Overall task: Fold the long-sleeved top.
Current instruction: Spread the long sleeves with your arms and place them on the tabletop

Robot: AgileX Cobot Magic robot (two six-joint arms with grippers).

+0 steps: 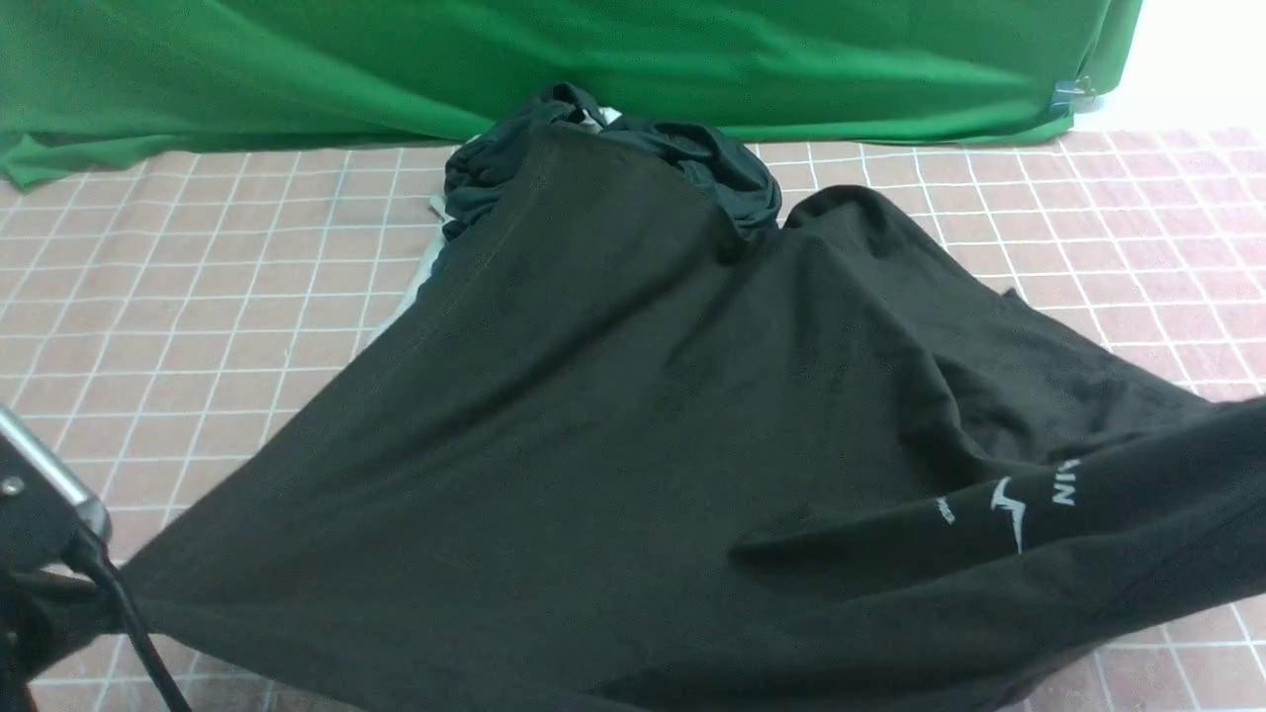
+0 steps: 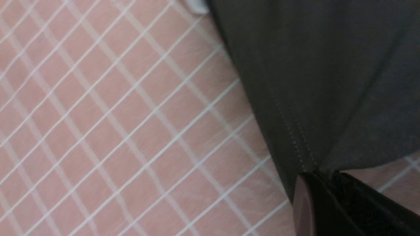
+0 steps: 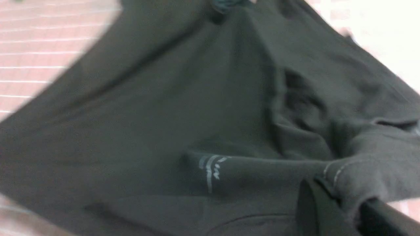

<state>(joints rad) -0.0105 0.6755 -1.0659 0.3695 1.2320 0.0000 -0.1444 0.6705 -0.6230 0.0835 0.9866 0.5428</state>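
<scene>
Long-sleeved top point(image 1: 633, 425), black and of matte cotton jersey, lies spread across the middle of the table and fans out toward me. Its near edge is pulled sideways between my two arms, while the body narrows to a peak at the far end, where it drapes over a bunched greenish-black garment point(image 1: 737, 168). I read the long axis as running left to right along that stretched near edge. My left gripper point(image 2: 323, 178) has its fingers pinched tight on a stitched hem corner, and my right gripper point(image 3: 347, 200) is likewise clamped on a thick wad of the fabric beside a line of pale stitching. A fold on the right side carries a white peak logo point(image 1: 1009, 506), with only fragments of lettering showing. The cloth is smooth and taut on the left and deeply creased on the right. Under it all is a pink tablecloth point(image 1: 178, 326) printed with a white grid, and a rumpled green fabric backdrop point(image 1: 593, 59) closes off the far side
</scene>
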